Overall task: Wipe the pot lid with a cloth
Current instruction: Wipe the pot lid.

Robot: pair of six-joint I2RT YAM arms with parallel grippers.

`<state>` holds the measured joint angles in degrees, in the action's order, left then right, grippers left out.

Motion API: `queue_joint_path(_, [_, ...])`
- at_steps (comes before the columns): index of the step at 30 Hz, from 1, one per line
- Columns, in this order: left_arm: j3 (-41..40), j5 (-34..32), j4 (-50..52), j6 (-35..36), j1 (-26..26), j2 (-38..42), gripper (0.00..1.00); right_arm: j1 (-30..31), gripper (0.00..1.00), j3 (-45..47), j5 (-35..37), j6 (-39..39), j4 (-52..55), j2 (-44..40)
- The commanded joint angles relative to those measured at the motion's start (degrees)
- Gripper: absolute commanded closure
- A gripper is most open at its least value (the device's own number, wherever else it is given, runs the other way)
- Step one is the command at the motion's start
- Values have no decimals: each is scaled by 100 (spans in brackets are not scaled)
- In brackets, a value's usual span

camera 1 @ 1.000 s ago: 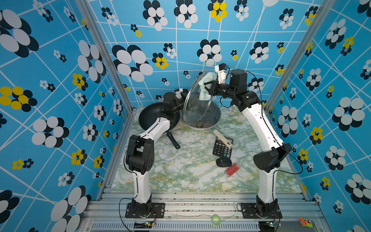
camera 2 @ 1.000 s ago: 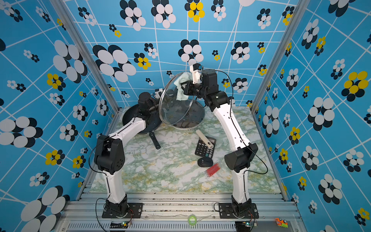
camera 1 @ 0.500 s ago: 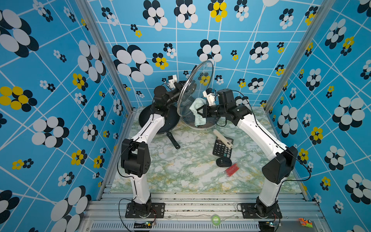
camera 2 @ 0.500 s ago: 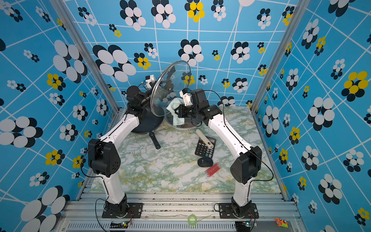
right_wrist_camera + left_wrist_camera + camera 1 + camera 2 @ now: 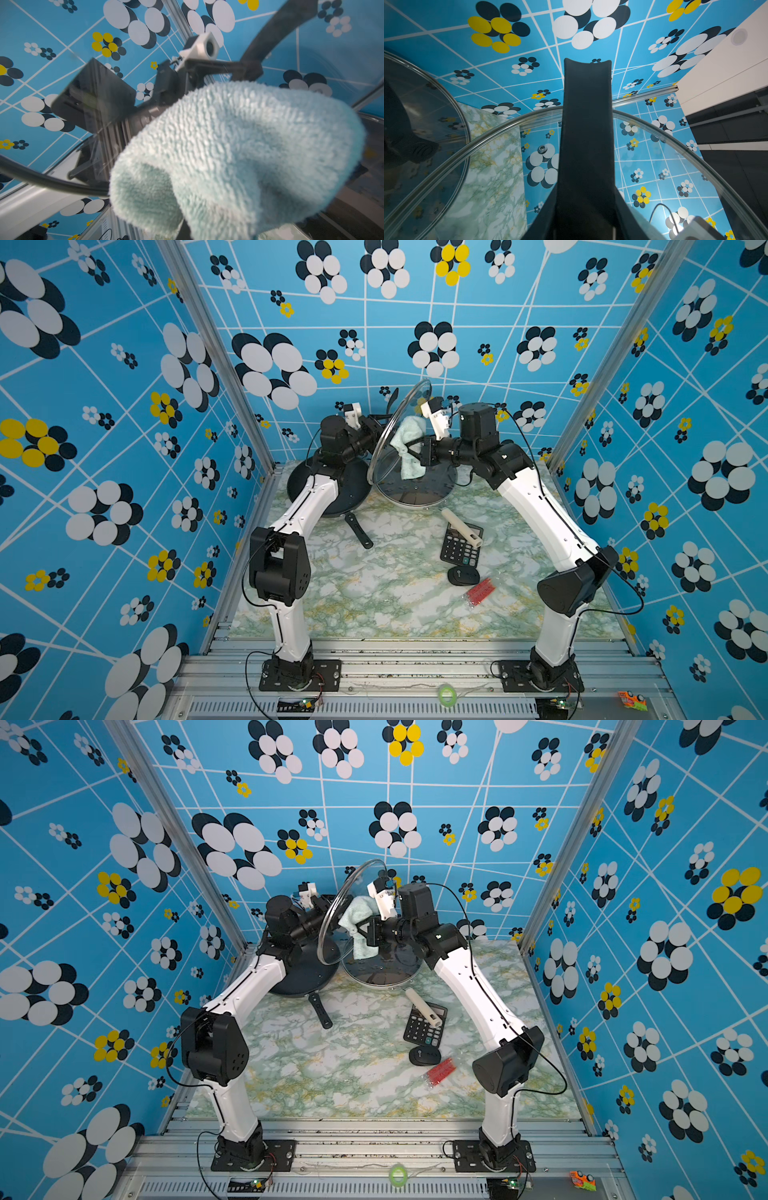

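1. Two arms reach toward each other at the back of the bench (image 5: 374, 597), and I read the scene from the left side across.
2. A dark frying pan (image 5: 349, 493) lies flat at the back left, partly under the left arm, with its handle pointing toward the front.
3. The left hand (image 5: 374, 432) is closed narrow on the black handle (image 5: 586, 124) of the pot lid (image 5: 384, 458). In the left wrist view the handle runs straight out from the hand across the glass.
4. The pot lid is up in the air, standing on edge and leaning, above the gap between the frying pan and a round disc (image 5: 419, 491) with a shiny rim that lies flat on the bench. Both top views show this (image 5: 332, 936).
5. The cloth (image 5: 409, 443), pale mint and fluffy, sits against the face of the pot lid that is turned toward the right arm, with one end hanging down. In the right wrist view the cloth (image 5: 239, 155) fills most of the frame, with the left arm seen through the glass behind it.
6. The right hand (image 5: 417, 450) is clamped tight on the cloth.
7. Further right and nearer the front lies a calculator (image 5: 459, 551) with a beige tube (image 5: 461, 526) resting across it.
8. Just in front of the calculator is a small black oval thing (image 5: 463, 576), and a red packet (image 5: 478, 592) lies right beside that.
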<state>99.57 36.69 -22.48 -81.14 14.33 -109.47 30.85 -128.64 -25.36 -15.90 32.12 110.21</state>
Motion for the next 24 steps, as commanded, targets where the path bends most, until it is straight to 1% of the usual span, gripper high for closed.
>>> queue_joint_path(1, [158,68,-276,288,157,273,100,19,100,-1005,-2,457,497,530])
queue_joint_path(4, [-323,45,-184,393,202,617,100,-57,100,-2315,65,488,1272,1189])
queue_joint_path(6, [-610,-13,-129,490,217,858,100,-88,100,-2718,78,472,1653,1404])
queue_joint_path(7, [-678,-23,-75,509,218,940,100,-87,100,-2682,81,492,1716,1406])
queue_joint_path(8, [-715,-1,-74,503,220,993,100,-88,100,-2498,80,513,1709,1339])
queue_joint_path(11, [-591,103,-145,529,245,1045,100,-87,100,-1462,4,469,1254,927])
queue_joint_path(12, [-578,50,-214,539,240,1061,100,-88,100,-1066,-18,429,1034,772])
queue_joint_path(16, [-234,-5,-329,453,192,893,100,-86,100,-173,-74,151,475,440])
queue_joint_path(20, [406,100,-668,-51,175,391,100,-29,100,649,-210,-79,5,158])
queue_joint_path(24, [669,4,-1162,-613,175,22,100,43,100,960,-266,-184,-199,45])
